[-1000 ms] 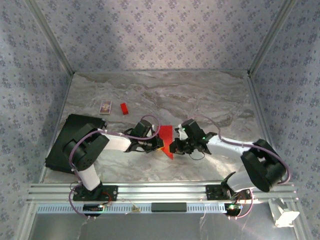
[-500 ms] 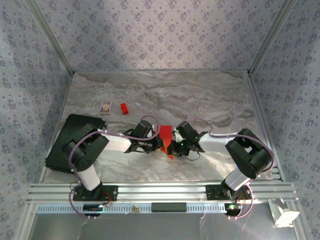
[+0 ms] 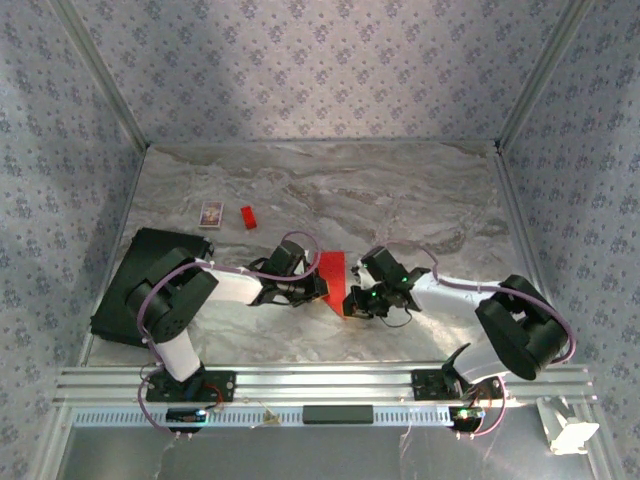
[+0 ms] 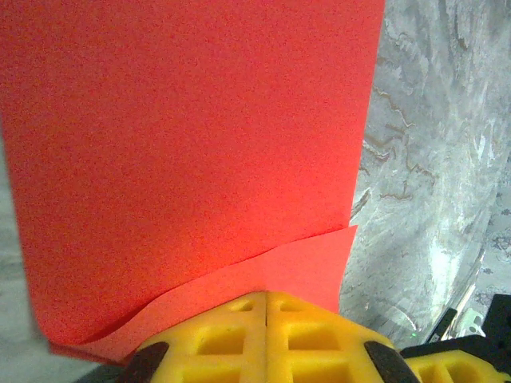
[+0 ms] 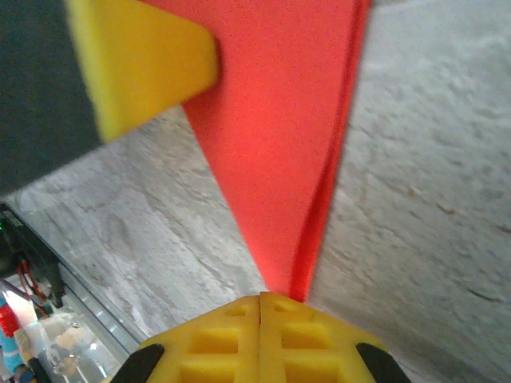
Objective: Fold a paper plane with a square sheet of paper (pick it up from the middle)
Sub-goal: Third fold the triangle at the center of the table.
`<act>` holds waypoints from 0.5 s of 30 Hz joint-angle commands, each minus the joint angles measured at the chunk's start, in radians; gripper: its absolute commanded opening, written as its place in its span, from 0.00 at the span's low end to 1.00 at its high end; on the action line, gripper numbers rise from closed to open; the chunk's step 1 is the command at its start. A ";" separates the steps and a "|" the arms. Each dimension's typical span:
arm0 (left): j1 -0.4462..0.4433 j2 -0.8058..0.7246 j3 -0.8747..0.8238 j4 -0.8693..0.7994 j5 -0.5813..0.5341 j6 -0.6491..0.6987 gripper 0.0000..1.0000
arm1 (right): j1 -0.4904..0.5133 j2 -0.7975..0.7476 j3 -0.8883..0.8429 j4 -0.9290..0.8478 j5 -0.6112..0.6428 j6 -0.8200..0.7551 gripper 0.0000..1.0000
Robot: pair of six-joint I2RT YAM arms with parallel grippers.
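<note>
Here, marbled tabletop [image 3: 400, 190], floral-patterned walls [image 3: 300, 70]

walls [image 3: 320, 60]: pale floral wallpaper | tabletop [image 3: 430, 190]: grey marbled | near edge: aluminium rail [image 3: 320, 381] | light: even

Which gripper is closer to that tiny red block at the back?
Left. The left gripper sits toward the robot and right of the red block; the right gripper is farther right, beyond the red paper.
</note>
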 commanded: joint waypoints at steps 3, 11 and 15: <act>-0.004 0.020 -0.034 -0.072 -0.043 0.007 0.00 | 0.007 0.070 0.075 0.060 -0.023 0.064 0.00; -0.005 0.022 -0.028 -0.076 -0.040 0.013 0.01 | 0.005 0.203 0.142 0.088 0.014 0.087 0.00; -0.004 0.019 -0.023 -0.079 -0.043 0.024 0.03 | 0.005 0.221 0.059 0.117 0.034 0.123 0.00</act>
